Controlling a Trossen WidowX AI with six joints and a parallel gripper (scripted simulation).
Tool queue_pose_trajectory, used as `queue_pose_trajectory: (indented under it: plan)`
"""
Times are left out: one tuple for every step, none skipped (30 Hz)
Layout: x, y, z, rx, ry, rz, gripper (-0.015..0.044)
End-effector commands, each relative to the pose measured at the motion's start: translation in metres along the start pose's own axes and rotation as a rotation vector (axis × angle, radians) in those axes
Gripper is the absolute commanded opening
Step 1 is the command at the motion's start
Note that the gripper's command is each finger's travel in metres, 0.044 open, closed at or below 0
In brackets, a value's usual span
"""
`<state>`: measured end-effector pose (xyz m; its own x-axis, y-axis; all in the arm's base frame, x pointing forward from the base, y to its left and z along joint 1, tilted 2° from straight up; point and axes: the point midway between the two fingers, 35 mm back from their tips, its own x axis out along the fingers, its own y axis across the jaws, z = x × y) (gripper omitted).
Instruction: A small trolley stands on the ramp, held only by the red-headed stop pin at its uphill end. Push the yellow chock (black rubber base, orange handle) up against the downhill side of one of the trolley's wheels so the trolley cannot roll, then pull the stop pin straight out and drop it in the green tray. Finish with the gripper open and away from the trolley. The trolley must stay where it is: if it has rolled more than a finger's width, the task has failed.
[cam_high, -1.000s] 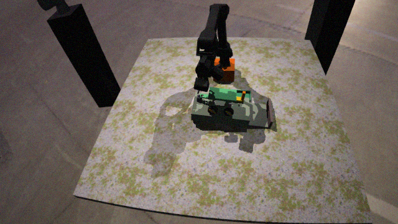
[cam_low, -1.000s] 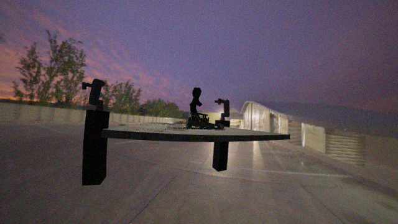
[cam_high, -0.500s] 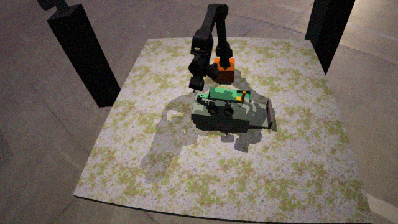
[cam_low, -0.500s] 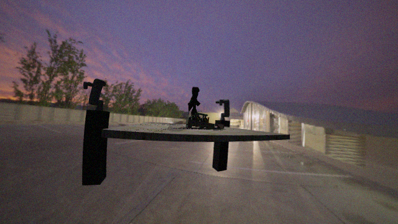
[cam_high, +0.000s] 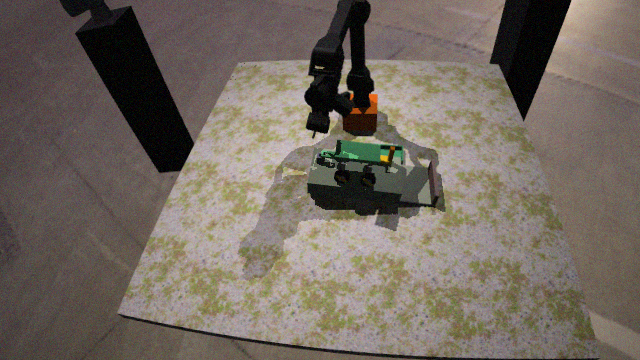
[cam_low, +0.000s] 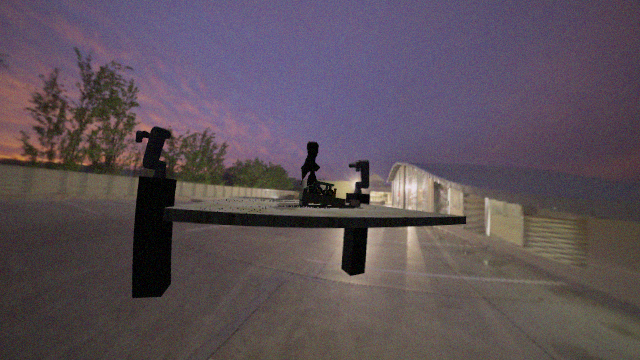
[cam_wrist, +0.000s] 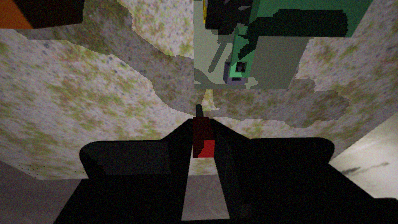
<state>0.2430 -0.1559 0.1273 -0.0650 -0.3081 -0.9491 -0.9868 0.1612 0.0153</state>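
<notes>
My gripper (cam_high: 316, 131) (cam_wrist: 200, 123) is shut on the stop pin (cam_wrist: 202, 134). The pin's red head is between the fingers and its dark shaft points ahead, clear of the bracket (cam_wrist: 235, 74) at the uphill end. The gripper hangs above and beyond the left end of the ramp (cam_high: 415, 185) (cam_wrist: 214, 55). The green trolley (cam_high: 362, 151) stands on the ramp, with two near-side wheels showing. The yellow chock (cam_high: 385, 159) with its orange handle is at the trolley's right, downhill side. Whether it touches a wheel cannot be told. I cannot tell the green tray from the trolley's green body.
An orange block (cam_high: 368, 104) (cam_wrist: 11, 14) stands behind the ramp, by the arm's base. A brownish end board (cam_high: 434, 183) closes the ramp's low right end. The speckled table (cam_high: 320, 280) lies around it. Dark pillars (cam_high: 135, 90) (cam_low: 154, 235) stand beyond the table's edges.
</notes>
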Motion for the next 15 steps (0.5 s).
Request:
queue_pose_trajectory:
  plan:
    - [0.001, 0.014, 0.0, -0.004, 0.001, 0.001, 0.0]
    - [0.001, 0.017, 0.0, -0.004, 0.001, 0.002, 0.0]
    - [0.001, 0.021, 0.0, -0.004, 0.001, 0.002, 0.0]
    - [0.001, 0.024, 0.0, -0.004, 0.001, 0.002, 0.0]
    - [0.001, 0.028, 0.0, -0.004, 0.001, 0.002, 0.0]
    - [0.002, 0.031, 0.0, -0.004, 0.001, 0.002, 0.0]
    - [0.002, 0.033, 0.0, -0.004, 0.001, 0.003, 0.0]
    - [0.002, 0.035, 0.0, -0.004, 0.001, 0.003, 0.0]
    - [0.002, 0.035, 0.0, -0.004, 0.001, 0.003, 0.0]
    - [0.002, 0.035, 0.0, -0.004, 0.001, 0.003, 0.0]
    - [0.002, 0.035, 0.0, -0.004, 0.001, 0.003, 0.0]
    - [0.001, 0.035, 0.002, -0.004, 0.001, 0.003, 0.0]
    - [0.001, 0.034, 0.005, -0.004, 0.001, 0.003, 0.0]
    - [0.001, 0.034, 0.008, -0.004, 0.0, 0.003, 0.0]
    - [0.0, 0.033, 0.012, -0.004, 0.0, 0.003, 0.0]
